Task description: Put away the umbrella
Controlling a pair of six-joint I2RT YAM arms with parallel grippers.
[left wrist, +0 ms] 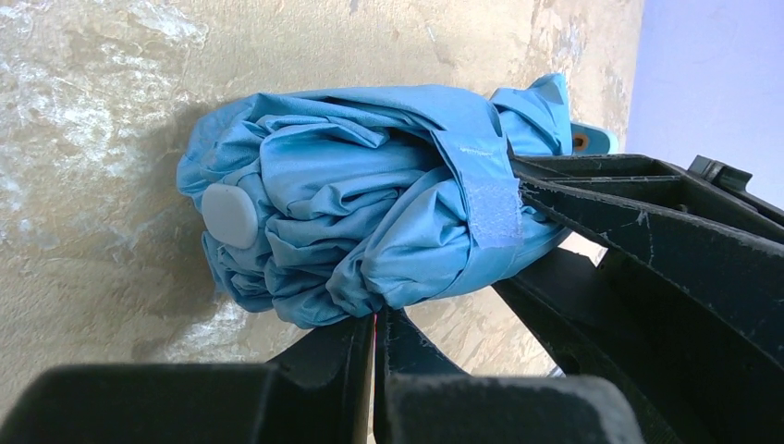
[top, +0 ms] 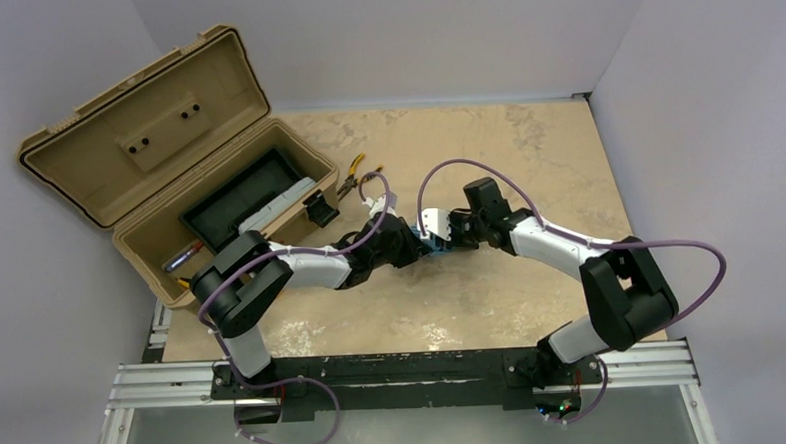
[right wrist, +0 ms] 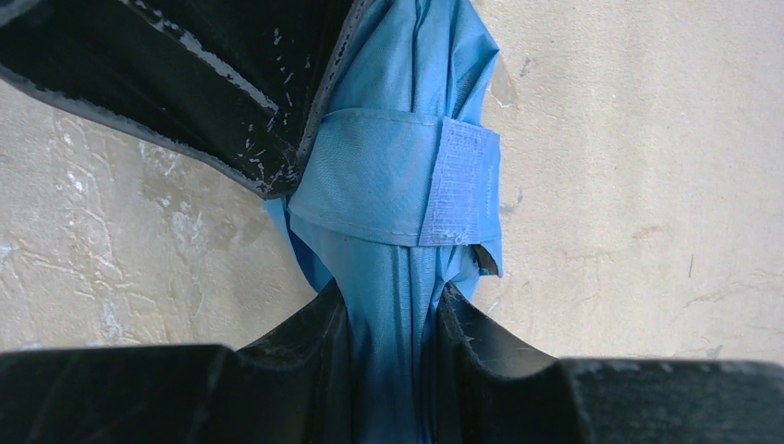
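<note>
At about ten o'clock on the table (top: 546, 145) an open toolbox (top: 140, 143) is seen, with a black tray (top: 238, 194) lying inside. Pliers (top: 351, 174) lie just beside its right end.

The left gripper (left wrist: 374, 326) is clenched, its tips met at the six o'clock edge of the umbrella (left wrist: 370, 194). Whether a fold of cloth is caught between them cannot be told. The umbrella is rolled into a bundle near the table's centre, at four o'clock from the toolbox, with its strap (right wrist: 370, 176) wrapped round it. The right gripper (right wrist: 393, 319) is closed on the bundle's narrow end, and cloth is squeezed between its fingers.

The step in hand is judged to be the securing of the roll and its strap, before the lift toward the toolbox. The weight is best taken by the right hold, since a mere pinch of cloth on the left may slip or pull the roll loose. The bundle should be raised clear of the toolbox's near wall before it is carried toward ten o'clock, and it should be set down beside the tray rather than on it.
</note>
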